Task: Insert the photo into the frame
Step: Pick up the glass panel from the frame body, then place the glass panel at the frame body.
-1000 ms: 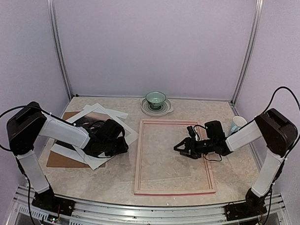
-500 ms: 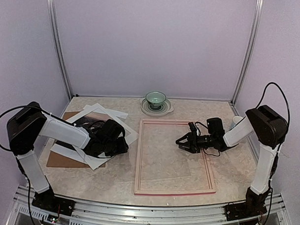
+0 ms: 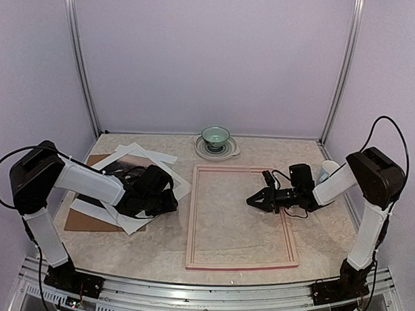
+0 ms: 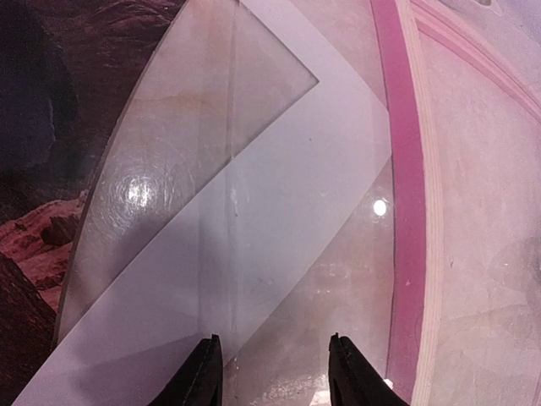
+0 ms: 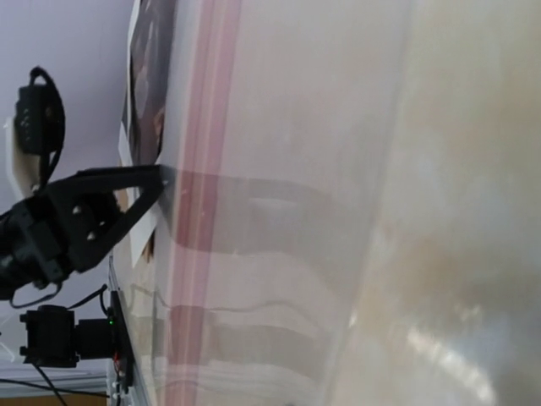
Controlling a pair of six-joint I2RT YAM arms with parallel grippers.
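The photo (image 3: 115, 167) lies dark side up on the left, partly under a white mat and my left arm; its brown landscape fills the left of the left wrist view (image 4: 46, 127). The pink frame (image 3: 192, 216) lies flat mid-table. My left gripper (image 3: 166, 198) (image 4: 275, 372) stands open low over a clear sheet (image 4: 177, 169) that covers the mat and photo, close to the frame's left rim (image 4: 407, 220). My right gripper (image 3: 252, 199) is inside the frame near its right rim, fingers drawn to a point. Its fingers are hidden in the right wrist view; whether they pinch anything is unclear.
A white mat (image 3: 165, 158) and a brown backing board (image 3: 82, 221) lie stacked at the left. A green bowl on a saucer (image 3: 215, 137) stands at the back, and a white cup (image 3: 329, 171) by the right arm. The enclosure walls stand close on three sides.
My right gripper has slid a little toward the back of the frame and its fingers have come together. The left arm has not moved.
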